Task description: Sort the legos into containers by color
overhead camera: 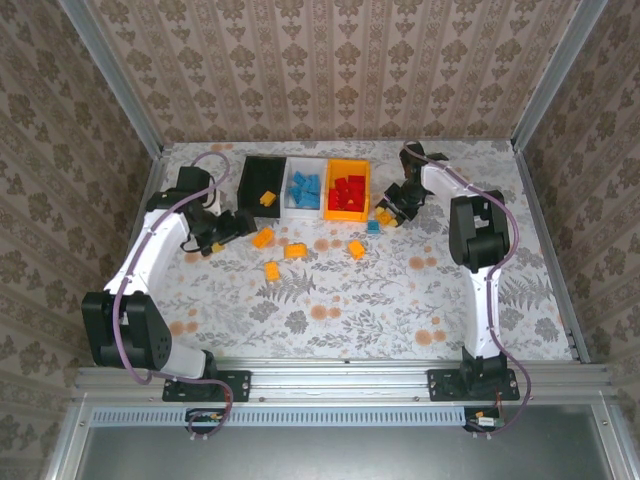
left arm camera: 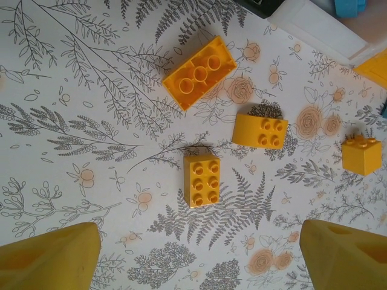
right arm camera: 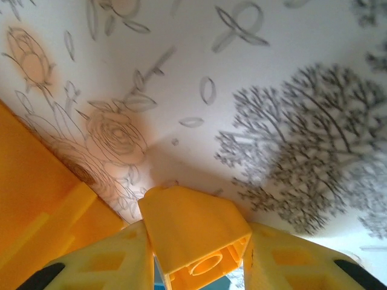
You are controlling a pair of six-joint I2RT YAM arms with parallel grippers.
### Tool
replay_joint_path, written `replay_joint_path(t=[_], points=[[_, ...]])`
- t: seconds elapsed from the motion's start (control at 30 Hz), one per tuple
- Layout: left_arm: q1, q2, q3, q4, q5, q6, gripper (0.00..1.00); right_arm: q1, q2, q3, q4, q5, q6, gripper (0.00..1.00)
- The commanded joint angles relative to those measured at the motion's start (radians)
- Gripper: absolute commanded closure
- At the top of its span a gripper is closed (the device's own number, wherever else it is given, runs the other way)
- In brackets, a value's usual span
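Lego (right arm camera: pixel 187 217), yellow, clamped in R gripper (right arm camera: pixel 196 241) at 3 o'clock of orange bin (overhead camera: pixel 347 216). L gripper (left arm camera: pixel 199 248) fingers wide apart; 6-stud yellow brick (left arm camera: pixel 202 180) at its 12 o'clock.

light: bright, even | shadows: soft, faint | focus: right wrist view blurred; other views sharp

I take the middle bin (overhead camera: pixel 305 161) as reference. The left bin (overhead camera: pixel 250 165) and right bin (overhead camera: pixel 348 214) flank it, touching, and bricks lie in all three. Before it, on the table (overhead camera: pixel 400 300), lie four loose bricks (overhead camera: pixel 295 250). To its right, past the right bin, a held brick (overhead camera: pixel 383 215) sits between the right gripper (overhead camera: pixel 388 216) fingers.
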Motion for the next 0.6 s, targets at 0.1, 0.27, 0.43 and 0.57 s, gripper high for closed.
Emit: replay_joint_path(t=[0.1,0.27,0.43,0.57], points=[[0.018,-0.023,-0.011,0.014,0.029,0.003,0.13,-0.010,-0.222,-0.127,0.046,-0.038,-0.010,0.63],[0.053,-0.029,-0.043,0.066,0.091,-0.040,0.13,0.015,-0.346,-0.154,0.116,-0.102,0.002,0.63],[0.078,-0.033,-0.065,0.098,0.135,-0.069,0.13,0.091,-0.337,-0.086,0.235,-0.209,0.068,0.63],[0.097,-0.041,-0.082,0.105,0.157,-0.076,0.12,0.169,-0.240,0.049,0.314,-0.274,0.095,0.63]])
